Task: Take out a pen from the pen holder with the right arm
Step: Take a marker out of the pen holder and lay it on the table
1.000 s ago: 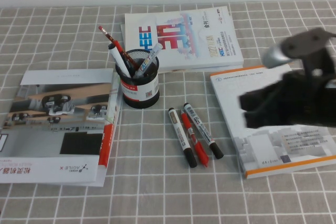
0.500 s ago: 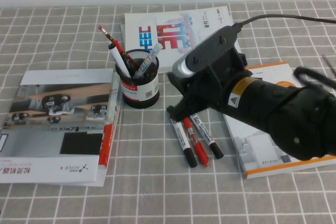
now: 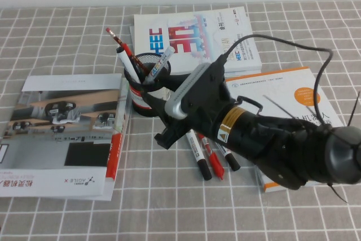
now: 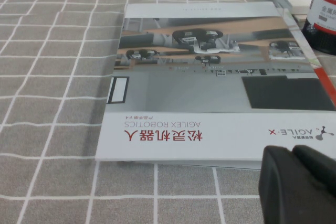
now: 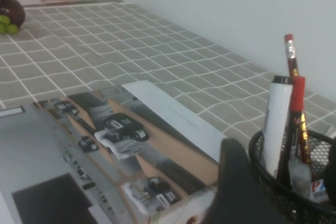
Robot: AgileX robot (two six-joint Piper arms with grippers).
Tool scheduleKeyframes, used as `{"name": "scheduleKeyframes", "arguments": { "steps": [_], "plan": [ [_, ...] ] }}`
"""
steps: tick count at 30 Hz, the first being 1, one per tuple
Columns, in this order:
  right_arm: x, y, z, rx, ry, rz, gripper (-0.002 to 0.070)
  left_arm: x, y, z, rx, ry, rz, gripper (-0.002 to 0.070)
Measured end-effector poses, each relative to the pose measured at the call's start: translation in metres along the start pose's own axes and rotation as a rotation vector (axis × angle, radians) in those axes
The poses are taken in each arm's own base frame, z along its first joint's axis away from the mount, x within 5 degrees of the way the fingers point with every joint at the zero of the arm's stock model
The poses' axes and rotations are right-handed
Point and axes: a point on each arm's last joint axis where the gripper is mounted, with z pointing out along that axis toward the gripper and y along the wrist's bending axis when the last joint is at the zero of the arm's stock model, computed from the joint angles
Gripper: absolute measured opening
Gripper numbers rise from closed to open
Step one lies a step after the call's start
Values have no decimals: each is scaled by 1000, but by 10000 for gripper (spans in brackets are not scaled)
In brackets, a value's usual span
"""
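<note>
The pen holder, a black mesh cup, stands upright on the worktop between the AgileX brochure and the magazine behind it. It holds a white marker, a red-tipped pencil and a few other pens, so no pen is out yet. We judge this to be the approach step. The right end effector sits low at the holder's front side with its fingers spread, pinching nothing. In the right wrist view the holder's rim lies between the two dark fingers. Next we need to rise above the rim, line up on a single shaft such as the white marker, close on it and lift straight up so the cup does not tip. Three loose markers lie just beside it, partly under the arm. The left end effector hangs back short of the brochure, fingers pressed together and holding nothing.
</note>
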Motion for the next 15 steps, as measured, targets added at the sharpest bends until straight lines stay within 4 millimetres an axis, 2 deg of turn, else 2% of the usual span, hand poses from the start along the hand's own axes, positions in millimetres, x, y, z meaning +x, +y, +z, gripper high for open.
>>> {"name": "scheduleKeyframes", "arguments": {
  "steps": [7, 15],
  "plan": [
    [18, -9, 12, 20, -24, -9, 356, 0, 0, 0, 0, 0, 0, -3],
    [22, -17, 35, 34, -40, -13, 360, 0, 0, 0, 0, 0, 0, -3]
  ]
}}
